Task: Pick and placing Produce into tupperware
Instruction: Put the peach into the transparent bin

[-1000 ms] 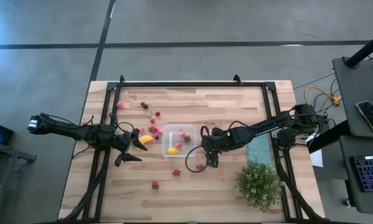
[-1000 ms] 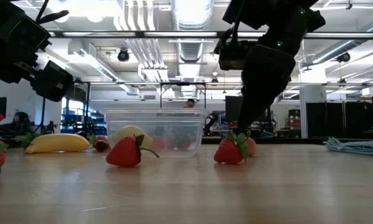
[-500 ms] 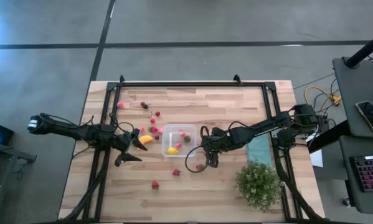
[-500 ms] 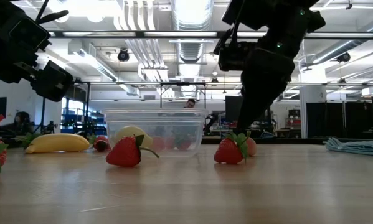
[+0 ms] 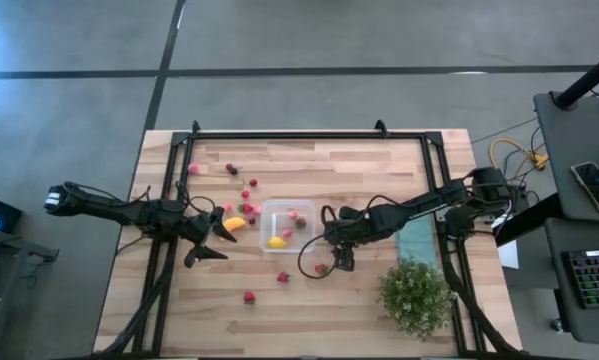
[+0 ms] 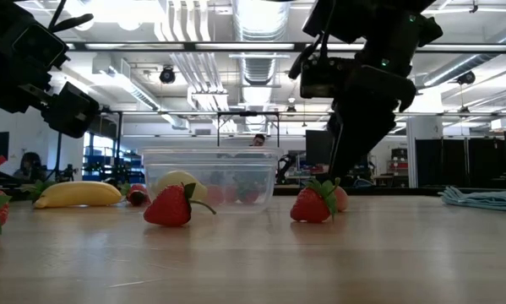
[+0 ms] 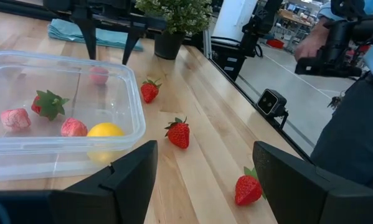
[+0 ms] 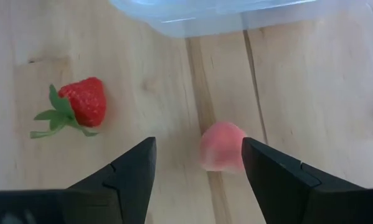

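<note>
The clear tupperware (image 5: 287,225) sits mid-table and holds a yellow lemon (image 7: 105,130), a strawberry (image 7: 46,103) and pink pieces. My right gripper (image 8: 198,180) is open just off the box's near right corner, low over the table. A pink fruit piece (image 8: 222,147) lies between its fingers, untouched, with a strawberry (image 8: 80,102) beside it. My left gripper (image 5: 211,245) is open and waits left of the box, near the orange-yellow curved piece (image 5: 235,224). More berries lie loose on the wood (image 5: 249,297).
A green bushy plant (image 5: 415,295) stands at the near right, with a teal cloth (image 5: 416,238) beside it. Berries are scattered toward the far left (image 5: 231,169). A black frame (image 5: 309,135) runs round the table. A person (image 7: 351,37) stands beyond the table.
My right gripper has edged slightly toward the table's right edge, staying low over the pink piece. The fruit and the box have not moved.
</note>
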Controlling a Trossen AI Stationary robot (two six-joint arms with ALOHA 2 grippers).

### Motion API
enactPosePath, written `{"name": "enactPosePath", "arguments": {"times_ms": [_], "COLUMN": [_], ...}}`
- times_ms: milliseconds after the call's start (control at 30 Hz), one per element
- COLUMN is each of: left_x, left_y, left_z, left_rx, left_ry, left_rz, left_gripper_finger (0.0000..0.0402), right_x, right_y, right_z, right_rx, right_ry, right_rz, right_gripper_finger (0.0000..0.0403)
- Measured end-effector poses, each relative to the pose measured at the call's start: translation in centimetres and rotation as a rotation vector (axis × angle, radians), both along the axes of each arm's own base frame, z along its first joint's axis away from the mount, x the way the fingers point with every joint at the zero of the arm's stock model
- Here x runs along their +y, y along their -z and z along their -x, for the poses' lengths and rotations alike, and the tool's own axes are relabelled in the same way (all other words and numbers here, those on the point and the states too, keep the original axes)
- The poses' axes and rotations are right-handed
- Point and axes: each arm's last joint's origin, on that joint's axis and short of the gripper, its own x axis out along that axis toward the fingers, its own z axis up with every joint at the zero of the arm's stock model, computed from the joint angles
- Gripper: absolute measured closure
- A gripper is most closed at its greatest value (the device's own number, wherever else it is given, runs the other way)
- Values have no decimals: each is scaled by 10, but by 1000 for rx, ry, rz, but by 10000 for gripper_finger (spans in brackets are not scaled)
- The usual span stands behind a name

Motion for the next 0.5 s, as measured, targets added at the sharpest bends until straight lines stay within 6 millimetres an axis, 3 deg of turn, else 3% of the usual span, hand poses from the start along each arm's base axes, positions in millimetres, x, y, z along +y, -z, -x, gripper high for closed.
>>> {"name": "enactPosePath", "arguments": {"times_ms": [500], "left_x": [0], "left_y": [0], "left_z": [0], "left_rx": [0], "left_ry": [0], "left_rz": [0], "left_gripper_finger": [152], "right_x": [-1], "right_y": [2], "right_z": [2], "right_rx": [26], "right_ry": [-57], "right_rz": [32], "right_gripper_finger": [174]}}
